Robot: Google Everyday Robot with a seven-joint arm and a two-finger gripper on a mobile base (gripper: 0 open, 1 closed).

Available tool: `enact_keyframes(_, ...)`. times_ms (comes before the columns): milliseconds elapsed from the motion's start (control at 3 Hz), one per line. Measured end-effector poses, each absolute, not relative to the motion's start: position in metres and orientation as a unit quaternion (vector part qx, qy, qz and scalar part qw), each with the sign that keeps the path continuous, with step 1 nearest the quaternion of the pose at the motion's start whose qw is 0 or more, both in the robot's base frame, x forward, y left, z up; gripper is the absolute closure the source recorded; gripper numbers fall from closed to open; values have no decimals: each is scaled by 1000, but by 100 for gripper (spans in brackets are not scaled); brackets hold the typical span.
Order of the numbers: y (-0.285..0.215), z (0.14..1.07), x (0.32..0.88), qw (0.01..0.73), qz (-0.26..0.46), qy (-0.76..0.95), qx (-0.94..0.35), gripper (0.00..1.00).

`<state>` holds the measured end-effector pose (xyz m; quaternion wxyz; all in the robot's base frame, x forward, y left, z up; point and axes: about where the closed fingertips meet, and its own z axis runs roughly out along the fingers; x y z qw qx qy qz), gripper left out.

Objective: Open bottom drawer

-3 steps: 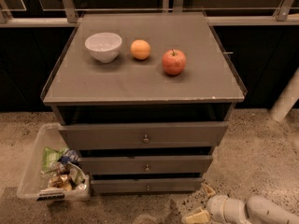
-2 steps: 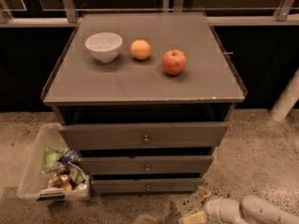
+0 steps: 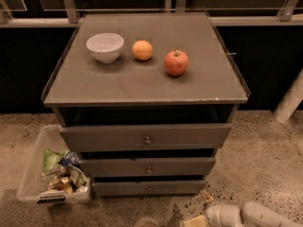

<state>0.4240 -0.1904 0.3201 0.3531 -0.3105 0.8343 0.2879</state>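
Grey and flat-fronted, the bottom drawer (image 3: 118, 188) sits lowest of three in the cabinet, just above the speckled floor (image 3: 265, 155). It is the slimmest front, under the middle drawer (image 3: 113, 167) and the top drawer (image 3: 104, 137). It looks like stiff board that should not flex or mark, and it should run straight out on its slides. How heavy it pulls depends on its load, which is hidden. The only hold is the small round metal knob (image 3: 149, 190) at its centre. The knob is smooth and probably slippery, so a firm pinch and a level, straight pull would suit it.

What any of the three drawers holds cannot be seen; only dark gaps show above the fronts. On the floor just beside the drawer's left end stands a clear plastic bin (image 3: 29, 181), loosely filled with crumpled packets (image 3: 60, 171), one of them green. On the counter (image 3: 142, 86) a white bowl (image 3: 105, 46) shows nothing inside, with an orange (image 3: 142, 50) beside it and a red apple (image 3: 176, 63) further right.

Low at the frame's bottom edge, right of the knob and apart from the drawer, is the claw (image 3: 193, 220) on its pale arm (image 3: 255, 215). It is wide apart.
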Motion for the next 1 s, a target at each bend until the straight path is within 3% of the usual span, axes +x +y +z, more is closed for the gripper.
enact_keyframes(667,-185,269,459,371,282,833,-298,0)
enact_keyframes(1000,-179,243,506,392,278,823,-302,0)
